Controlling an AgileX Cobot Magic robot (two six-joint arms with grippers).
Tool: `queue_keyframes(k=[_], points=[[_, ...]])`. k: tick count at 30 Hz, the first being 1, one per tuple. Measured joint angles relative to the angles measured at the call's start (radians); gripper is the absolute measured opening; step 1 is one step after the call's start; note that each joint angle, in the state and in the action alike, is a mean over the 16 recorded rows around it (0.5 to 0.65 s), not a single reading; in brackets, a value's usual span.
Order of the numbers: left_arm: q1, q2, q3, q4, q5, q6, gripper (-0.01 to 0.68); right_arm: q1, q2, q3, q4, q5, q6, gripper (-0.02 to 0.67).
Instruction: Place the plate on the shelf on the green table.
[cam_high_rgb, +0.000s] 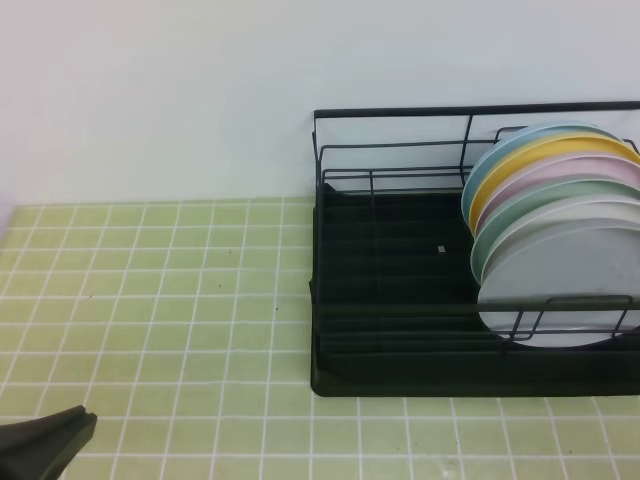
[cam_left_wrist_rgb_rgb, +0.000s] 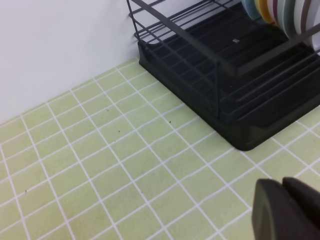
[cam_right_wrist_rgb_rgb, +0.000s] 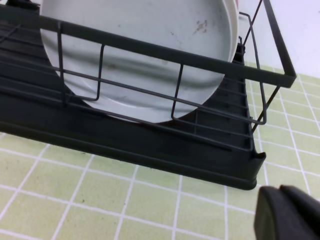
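Note:
The pale grey-blue plate (cam_high_rgb: 565, 285) stands upright at the front of a row of plates in the right end of the black wire shelf (cam_high_rgb: 400, 380) on the green table (cam_high_rgb: 180, 300). In the right wrist view the plate (cam_right_wrist_rgb_rgb: 140, 50) leans behind the shelf's front rail (cam_right_wrist_rgb_rgb: 150, 145) and shows a few dark specks. My left gripper (cam_high_rgb: 85, 415) is at the table's front left, far from the shelf, shut and empty; it also shows in the left wrist view (cam_left_wrist_rgb_rgb: 282, 182). My right gripper (cam_right_wrist_rgb_rgb: 280, 189) is shut and empty, just in front of the shelf's right front corner.
Behind the grey-blue plate stand a white plate (cam_high_rgb: 570, 215), a mint-green plate (cam_high_rgb: 560, 195), a pink one (cam_high_rgb: 580, 175), a yellow one (cam_high_rgb: 560, 155) and a blue one (cam_high_rgb: 500, 150). The left half of the shelf (cam_left_wrist_rgb_rgb: 240, 135) holds no plates. A white wall rises behind.

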Motion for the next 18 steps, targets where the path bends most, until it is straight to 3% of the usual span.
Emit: queue_keyframes(k=[9, 18], points=[[0.043, -0.027, 0.0, 0.013, -0.004, 0.011, -0.003, 0.0, -0.001, 0.002, 0.0, 0.0, 0.0, -0.003], [0.218, -0.125, 0.0, 0.033, -0.025, 0.02, -0.003, 0.0, 0.0, 0.0, 0.0, 0.0, 0.0, -0.003]])
